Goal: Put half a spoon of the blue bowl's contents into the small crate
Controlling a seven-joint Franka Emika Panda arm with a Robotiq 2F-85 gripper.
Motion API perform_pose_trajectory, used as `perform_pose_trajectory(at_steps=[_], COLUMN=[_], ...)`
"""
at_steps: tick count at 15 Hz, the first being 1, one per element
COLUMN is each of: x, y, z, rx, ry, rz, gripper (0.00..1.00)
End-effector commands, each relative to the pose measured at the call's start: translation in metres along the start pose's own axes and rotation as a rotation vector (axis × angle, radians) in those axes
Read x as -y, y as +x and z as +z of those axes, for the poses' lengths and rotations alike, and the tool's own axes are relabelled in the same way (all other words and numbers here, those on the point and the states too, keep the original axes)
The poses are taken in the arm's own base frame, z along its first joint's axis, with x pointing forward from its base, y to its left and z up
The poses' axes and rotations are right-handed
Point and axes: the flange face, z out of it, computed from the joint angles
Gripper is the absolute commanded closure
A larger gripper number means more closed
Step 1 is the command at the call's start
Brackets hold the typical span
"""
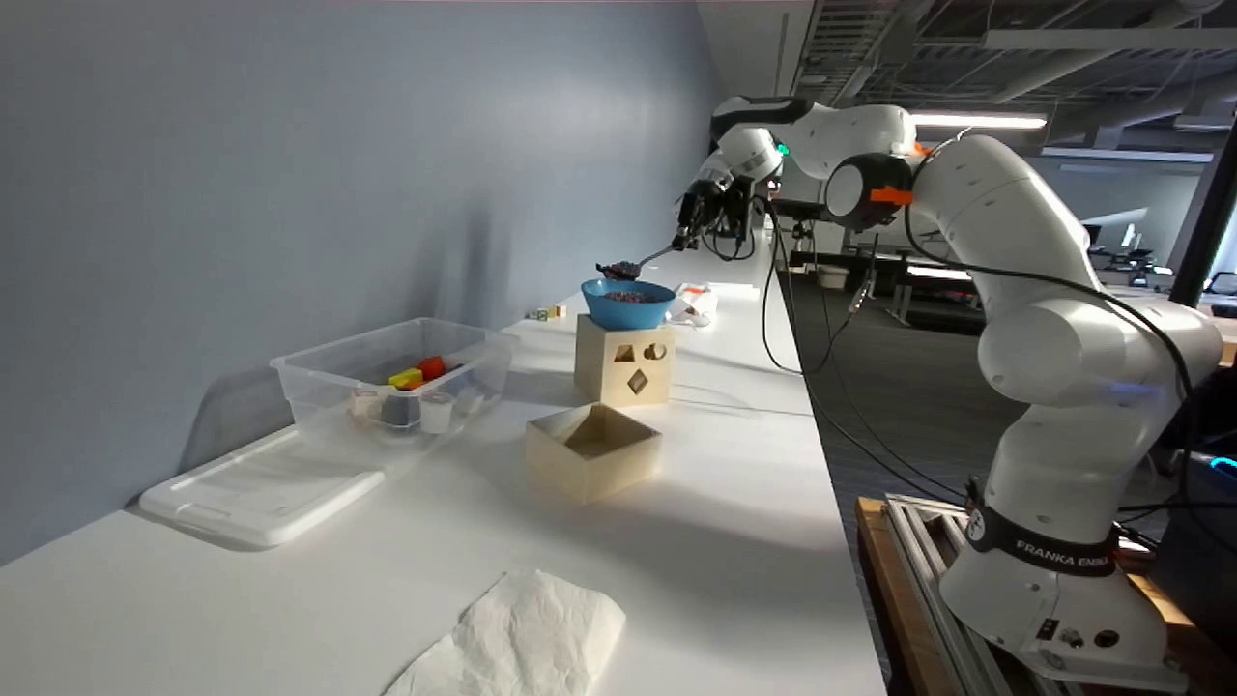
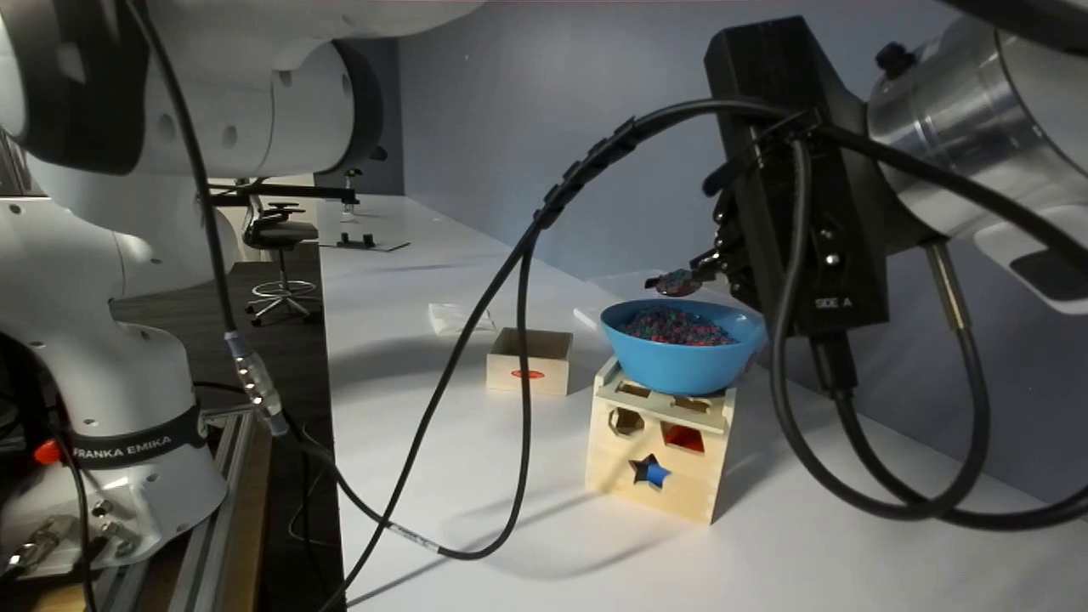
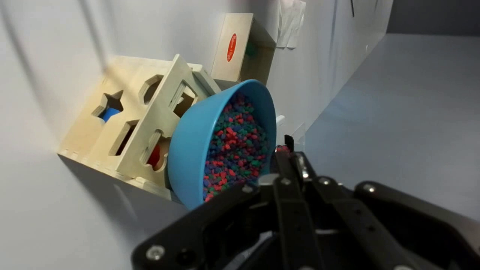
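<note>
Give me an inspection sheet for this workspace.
Surface: long white tabletop, partly shadowed
Job's things: spoon loaded, higher than the blue bowl; that bowl, holding coloured grains, sits on a wooden box with cut-outs; small crate open-topped, nearby
Clutter: clear tub, white lid, white paper, small blocks
End effector: gripping the spoon's handle
Cables: black leads, hanging in loose loops
Surroundings: blue-grey wall, office chair

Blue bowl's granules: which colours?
The granules mix red, green and dark blue, clearest in the wrist view.
</note>
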Motion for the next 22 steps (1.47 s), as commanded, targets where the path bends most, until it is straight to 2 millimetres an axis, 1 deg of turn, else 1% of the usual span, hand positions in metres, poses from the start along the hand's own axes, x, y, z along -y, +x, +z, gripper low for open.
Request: perform_pose_trajectory(at_steps=[1,13,22], x=[0.01,0.034,0.045], y=[-0.001,0.012,0.017], z=[-0.005,0.008,0.022], rx=[-0.003,0.036,0.09], ry=[0.032,0.041,0.057], rz=[-0.021,-0.077,-0.103], gripper=[0.99,0.99,0.99])
